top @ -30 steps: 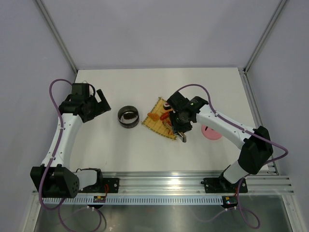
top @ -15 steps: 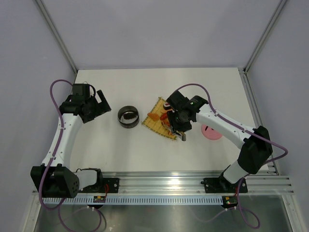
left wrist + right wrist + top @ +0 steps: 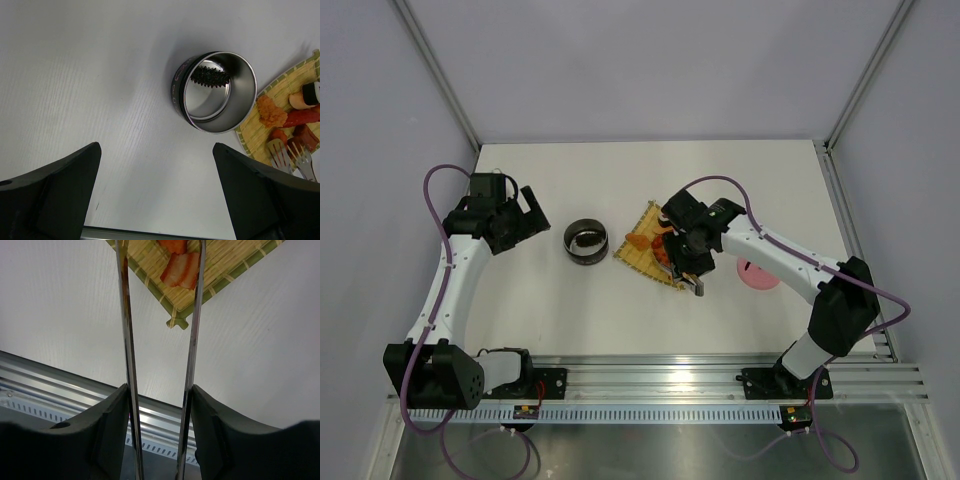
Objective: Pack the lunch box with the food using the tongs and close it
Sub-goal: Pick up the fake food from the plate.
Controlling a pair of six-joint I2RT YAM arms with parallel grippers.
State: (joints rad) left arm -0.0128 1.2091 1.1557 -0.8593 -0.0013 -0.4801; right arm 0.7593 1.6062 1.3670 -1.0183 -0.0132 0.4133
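**Top view.** The lunch box (image 3: 586,252) stands open on the tabletop (image 3: 620,180), just left of the mat (image 3: 635,262); the pink lid (image 3: 760,275) lies to the right.

**Left wrist view.** The left gripper (image 3: 155,146) has its jaws wide apart and holds nothing. The lunch box (image 3: 200,102) contains a dark piece (image 3: 210,76).

**Right wrist view.** The right gripper (image 3: 159,390) is clamped on the tongs (image 3: 125,340), whose arms flank a piece of the food (image 3: 181,270) on the mat (image 3: 220,265).

Bare table (image 3: 100,90) between lunch box (image 3: 179,82) and left fingers (image 3: 55,190)
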